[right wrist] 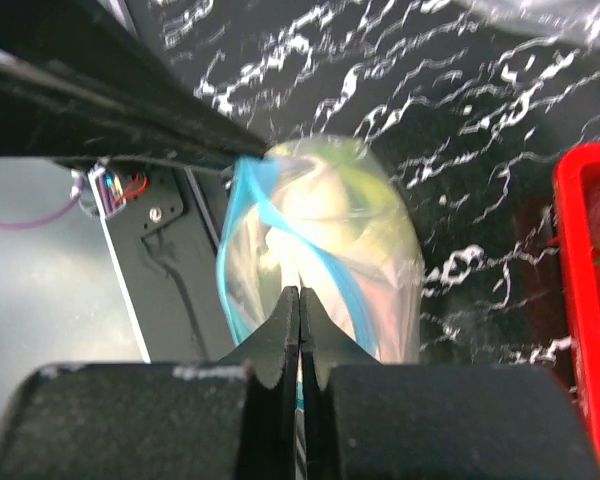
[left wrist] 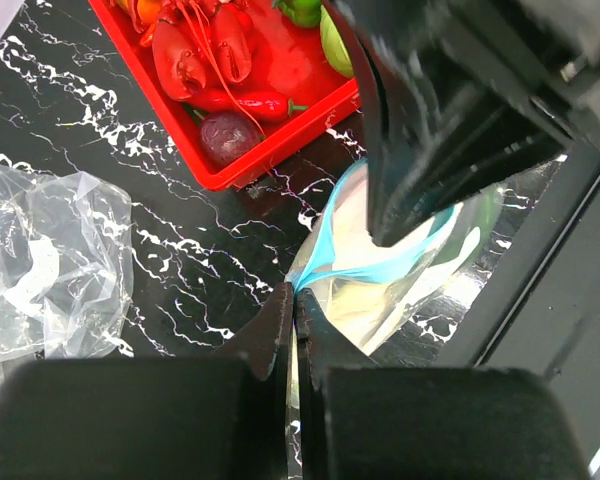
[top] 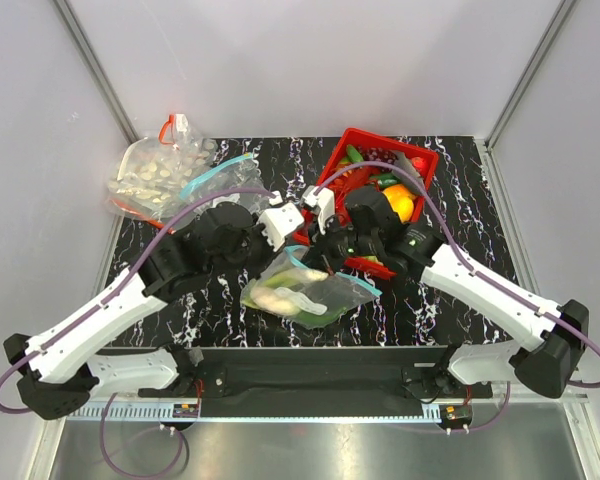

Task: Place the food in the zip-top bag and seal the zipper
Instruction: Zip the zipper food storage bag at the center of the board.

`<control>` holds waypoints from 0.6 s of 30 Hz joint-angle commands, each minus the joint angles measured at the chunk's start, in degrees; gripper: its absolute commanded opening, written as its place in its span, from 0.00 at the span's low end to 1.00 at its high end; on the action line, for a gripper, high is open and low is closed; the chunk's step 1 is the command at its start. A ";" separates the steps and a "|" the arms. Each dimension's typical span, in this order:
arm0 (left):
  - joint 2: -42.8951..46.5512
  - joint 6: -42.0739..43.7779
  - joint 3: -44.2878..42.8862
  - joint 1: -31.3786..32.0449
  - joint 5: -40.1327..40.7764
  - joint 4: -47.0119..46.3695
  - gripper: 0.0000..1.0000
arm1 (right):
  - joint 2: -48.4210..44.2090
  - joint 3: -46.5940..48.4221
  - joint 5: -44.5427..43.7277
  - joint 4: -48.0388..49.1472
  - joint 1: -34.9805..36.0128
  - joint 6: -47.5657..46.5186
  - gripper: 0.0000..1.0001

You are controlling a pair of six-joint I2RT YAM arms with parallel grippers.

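One zip-top bag (top: 325, 292) lay low in mid-frame, close to the worktop's (top: 220, 300) front edge, with the food (top: 280, 298) inside. Just above it, the left hand (left wrist: 295, 318) pinched its teal zipper (left wrist: 360, 268) and the right hand was at its open mouth, fingers narrow. Dark worktop showed either side. A red basket (top: 380, 137) crowded the upper right.

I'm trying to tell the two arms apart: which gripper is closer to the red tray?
Right. The right gripper is at the bag's open mouth just beside the red tray's near edge; the left gripper pinches the same bag farther left.
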State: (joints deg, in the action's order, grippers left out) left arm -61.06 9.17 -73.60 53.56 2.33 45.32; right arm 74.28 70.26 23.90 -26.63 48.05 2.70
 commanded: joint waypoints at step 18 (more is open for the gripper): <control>-5.65 -7.32 -4.80 4.18 -2.59 -11.31 0.00 | -2.30 -5.13 -13.44 -14.06 2.66 -0.33 0.00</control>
State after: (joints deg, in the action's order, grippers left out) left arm -67.72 4.03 -74.54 57.69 -0.19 40.60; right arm 72.97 66.46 13.74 -37.95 50.22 1.76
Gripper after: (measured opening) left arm 0.012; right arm 0.009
